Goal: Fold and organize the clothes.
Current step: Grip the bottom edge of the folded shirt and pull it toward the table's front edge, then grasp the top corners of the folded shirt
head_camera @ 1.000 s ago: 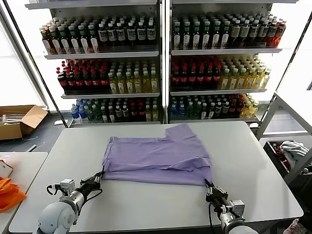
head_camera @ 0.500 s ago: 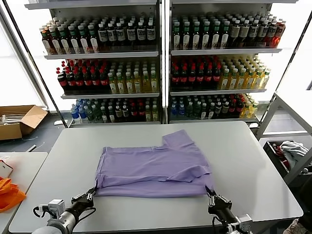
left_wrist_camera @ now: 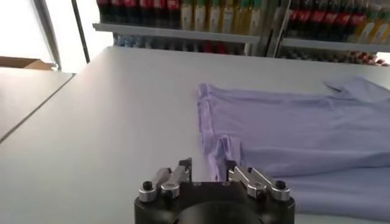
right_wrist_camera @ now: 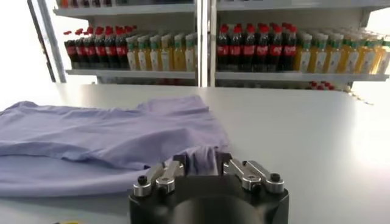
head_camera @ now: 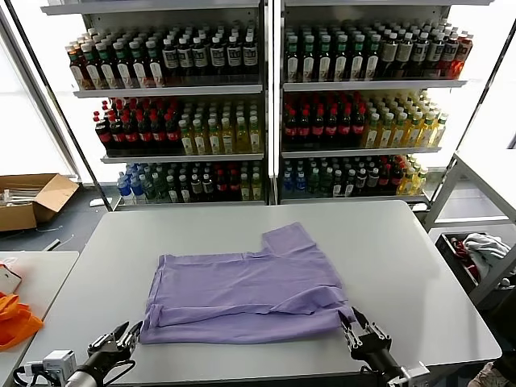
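Observation:
One lavender T-shirt (head_camera: 250,286) lies plain side up on the white table (head_camera: 403,258), folded across, with a sleeve pointing to the far side. Its near hem lies close to the table's near edge. My left gripper (head_camera: 122,333) is at the shirt's near left corner, open, with the corner's folded edge (left_wrist_camera: 216,152) just beyond its spread jaws. My right gripper (head_camera: 355,322) is at the near right corner, open, with a bunched bit of cloth (right_wrist_camera: 201,159) between its jaws. The shirt also shows in the left wrist view (left_wrist_camera: 292,134) and the right wrist view (right_wrist_camera: 103,140).
Shelves of drink bottles (head_camera: 266,105) stand behind the table. A lower side table (head_camera: 32,274) with an orange item (head_camera: 16,318) is at the left, and a cardboard box (head_camera: 32,197) sits on the floor. A rack with cloth (head_camera: 480,250) stands at the right.
Both grippers drew back toward the near edge, dragging the shirt with them. Their jaws, closed on the corners earlier, now stand apart.

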You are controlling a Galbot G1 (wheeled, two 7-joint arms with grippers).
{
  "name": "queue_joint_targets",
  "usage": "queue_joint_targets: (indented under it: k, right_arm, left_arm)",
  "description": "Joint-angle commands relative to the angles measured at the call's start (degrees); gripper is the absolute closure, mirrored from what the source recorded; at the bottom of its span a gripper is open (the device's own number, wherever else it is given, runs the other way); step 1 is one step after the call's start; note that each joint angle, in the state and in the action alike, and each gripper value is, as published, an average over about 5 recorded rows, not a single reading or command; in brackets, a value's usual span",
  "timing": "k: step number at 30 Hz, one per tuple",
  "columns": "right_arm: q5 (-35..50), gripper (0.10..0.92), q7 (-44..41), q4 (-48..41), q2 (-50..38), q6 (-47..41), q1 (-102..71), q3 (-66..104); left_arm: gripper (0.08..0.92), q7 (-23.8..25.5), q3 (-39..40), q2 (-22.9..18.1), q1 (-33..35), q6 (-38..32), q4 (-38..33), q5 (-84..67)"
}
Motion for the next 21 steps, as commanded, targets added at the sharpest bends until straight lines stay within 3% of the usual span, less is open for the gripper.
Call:
queue_joint_targets:
  k: [1,5,11,14,21]
  right_arm:
    - [4.1,0.475,-1.7,-2.5,-3.2,0.3,12.0,3.3]
    - [3.9,0.354,-3.2,-7.8,-3.4,-3.0,22.5,0.1]
    - [4.7,0.217,-7.6,-24.0,0.2,-6.6,38.0,-7.7]
    - [5.6,0.205,-9.2,-31.3,1.7,-7.6,44.7,-11.5]
    - [8.5,0.202,-10.1,-42.7,2.4,-9.3,53.7,-18.3]
  left_arm:
    - [0.540,0.7,-7.1,7.9,-2.5,-0.3,-0.4,-6.6]
    - [0.428,4.0,-4.1,11.6,-9.5,-0.3,4.4,-7.1]
    - [0.255,8.9,3.8,13.3,-19.6,-0.3,13.4,-5.4]
    - [0.195,9.7,9.0,14.5,-25.7,-0.3,18.1,-5.5]
    - [0.177,9.8,19.2,16.2,-37.8,-0.3,28.8,-5.5]
